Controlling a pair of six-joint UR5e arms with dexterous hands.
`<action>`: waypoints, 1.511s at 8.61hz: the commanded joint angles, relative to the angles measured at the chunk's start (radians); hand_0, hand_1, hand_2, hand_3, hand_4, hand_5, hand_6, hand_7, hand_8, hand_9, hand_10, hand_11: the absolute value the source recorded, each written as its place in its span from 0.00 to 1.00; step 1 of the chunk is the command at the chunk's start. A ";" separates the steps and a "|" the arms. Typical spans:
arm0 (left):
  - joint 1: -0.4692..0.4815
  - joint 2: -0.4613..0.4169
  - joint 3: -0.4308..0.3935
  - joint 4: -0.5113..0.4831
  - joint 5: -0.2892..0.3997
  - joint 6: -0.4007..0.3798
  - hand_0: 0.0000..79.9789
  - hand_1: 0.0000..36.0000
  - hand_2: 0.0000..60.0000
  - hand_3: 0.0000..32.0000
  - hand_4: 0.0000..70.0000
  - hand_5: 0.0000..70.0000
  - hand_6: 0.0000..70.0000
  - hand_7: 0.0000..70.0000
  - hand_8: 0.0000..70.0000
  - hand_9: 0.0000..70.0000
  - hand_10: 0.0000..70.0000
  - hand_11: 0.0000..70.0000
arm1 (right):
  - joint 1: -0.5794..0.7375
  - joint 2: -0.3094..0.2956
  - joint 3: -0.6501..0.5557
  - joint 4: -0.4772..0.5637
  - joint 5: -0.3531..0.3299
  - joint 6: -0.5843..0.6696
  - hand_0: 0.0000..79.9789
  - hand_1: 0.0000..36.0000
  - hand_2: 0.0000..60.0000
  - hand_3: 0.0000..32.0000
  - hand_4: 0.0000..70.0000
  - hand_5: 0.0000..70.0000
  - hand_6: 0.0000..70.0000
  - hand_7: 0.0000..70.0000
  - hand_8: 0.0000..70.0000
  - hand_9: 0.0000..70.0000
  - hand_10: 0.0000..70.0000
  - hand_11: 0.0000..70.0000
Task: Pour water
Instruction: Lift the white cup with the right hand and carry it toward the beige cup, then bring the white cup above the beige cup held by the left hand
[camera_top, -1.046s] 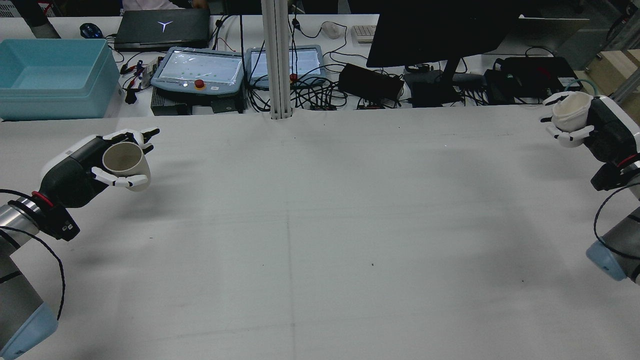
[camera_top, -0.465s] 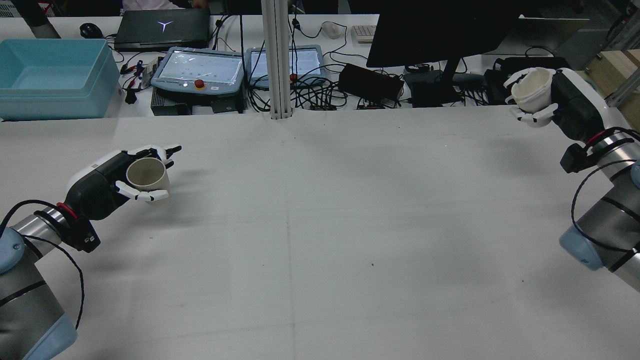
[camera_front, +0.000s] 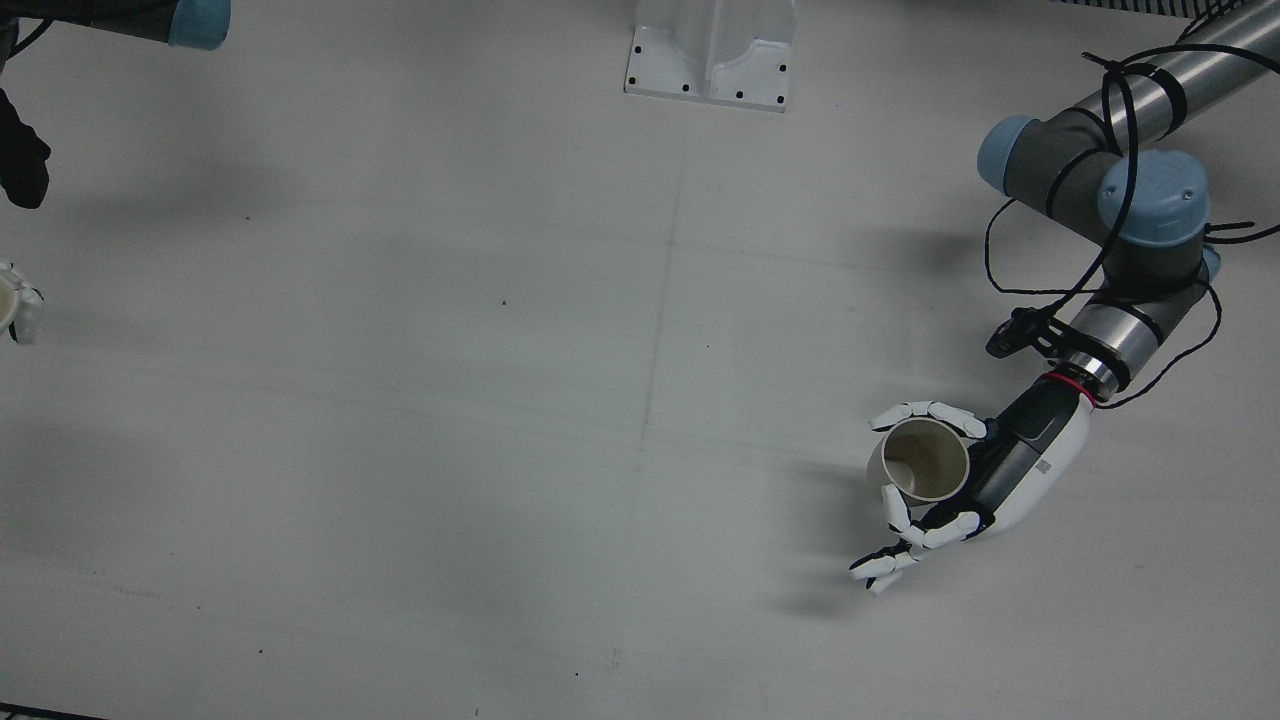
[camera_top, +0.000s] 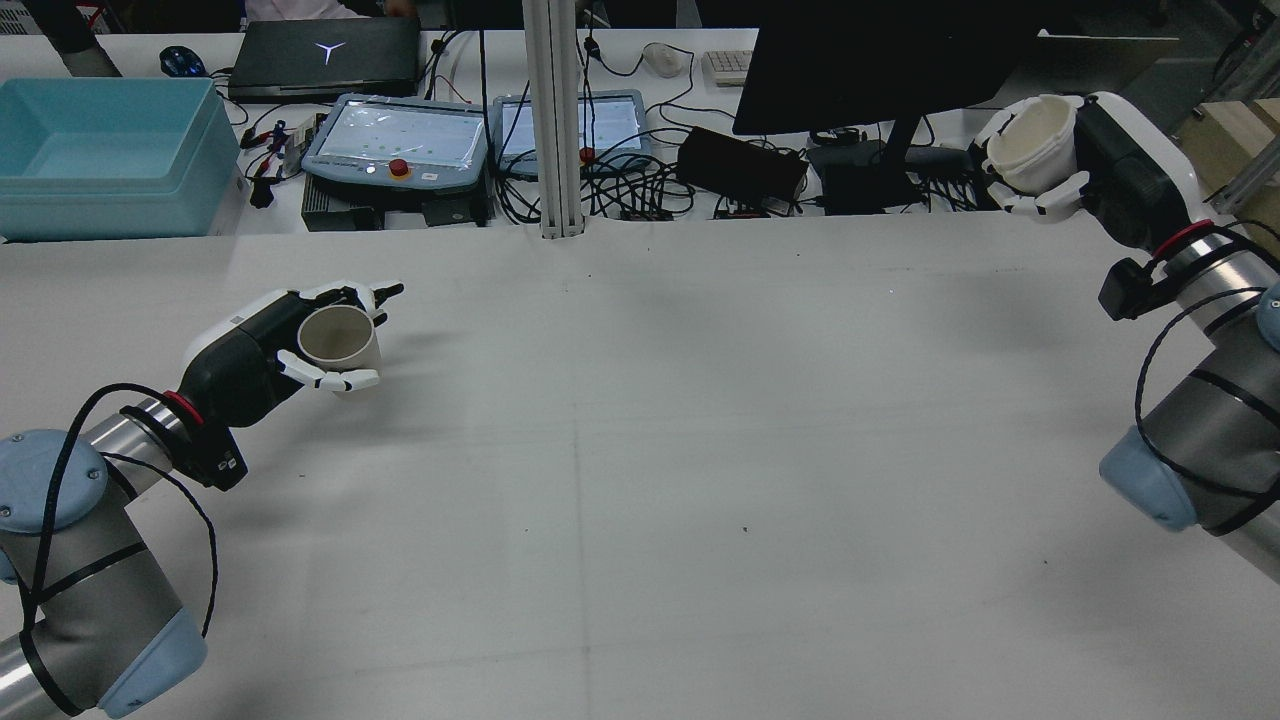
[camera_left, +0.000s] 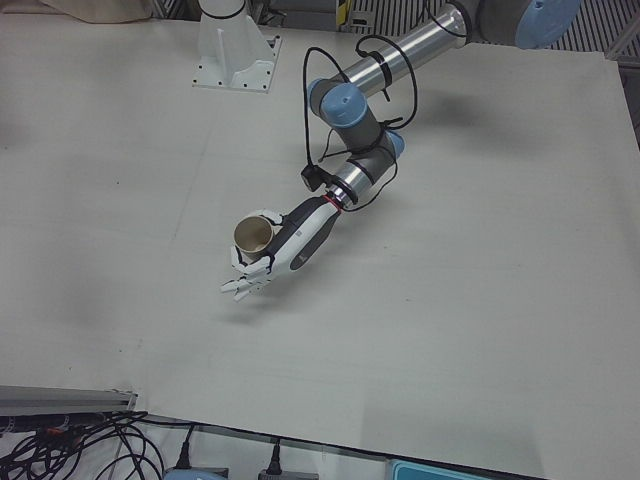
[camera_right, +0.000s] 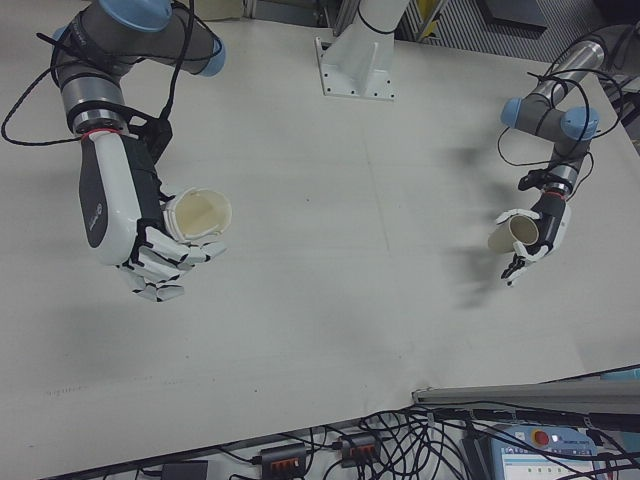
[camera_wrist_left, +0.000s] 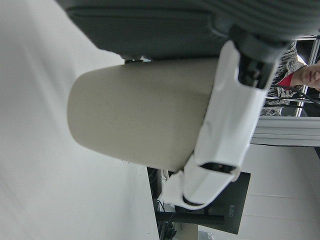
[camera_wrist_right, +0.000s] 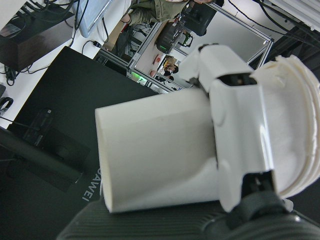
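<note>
My left hand (camera_top: 262, 352) is shut on a beige cup (camera_top: 341, 337), held upright with its mouth up, low over the left side of the table (camera_top: 660, 450). The front view shows this cup (camera_front: 926, 460) empty inside, with the left hand (camera_front: 1005, 470) wrapped around it. In the left hand view a white finger (camera_wrist_left: 225, 130) crosses the cup's wall (camera_wrist_left: 140, 117). My right hand (camera_top: 1115, 165) is shut on a white cup (camera_top: 1032, 140), held high at the far right, above the table's back edge. The right-front view shows that white cup (camera_right: 200, 213) in the right hand (camera_right: 118, 215), mouth up.
Behind the table's far edge stand a blue bin (camera_top: 100, 150), two teach pendants (camera_top: 400, 140), a dark monitor (camera_top: 880, 60) and tangled cables. A white post (camera_top: 555, 120) rises at the back middle; its base (camera_front: 712, 50) sits on the table.
My left hand carried the beige cup rightward, toward the table's middle. My right hand lifted the white cup higher and moved it leftward along the back edge.
</note>
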 joint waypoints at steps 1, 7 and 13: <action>0.041 -0.037 0.016 0.015 -0.002 0.002 1.00 1.00 1.00 0.00 0.53 1.00 0.26 0.17 0.16 0.06 0.09 0.18 | -0.015 0.058 0.055 -0.075 0.002 -0.062 1.00 1.00 0.96 0.00 0.73 0.44 1.00 1.00 0.88 1.00 0.33 0.54; 0.078 -0.145 0.041 0.054 -0.003 0.034 1.00 1.00 1.00 0.00 0.53 1.00 0.27 0.18 0.16 0.07 0.09 0.19 | -0.072 0.175 0.172 -0.226 0.017 -0.213 1.00 1.00 1.00 0.00 0.88 0.45 1.00 1.00 0.87 1.00 0.31 0.51; 0.153 -0.316 0.119 0.098 -0.009 0.057 1.00 1.00 1.00 0.00 0.54 1.00 0.28 0.18 0.17 0.07 0.09 0.19 | -0.118 0.321 0.175 -0.309 0.060 -0.318 1.00 1.00 1.00 0.00 1.00 0.44 1.00 1.00 0.82 1.00 0.26 0.43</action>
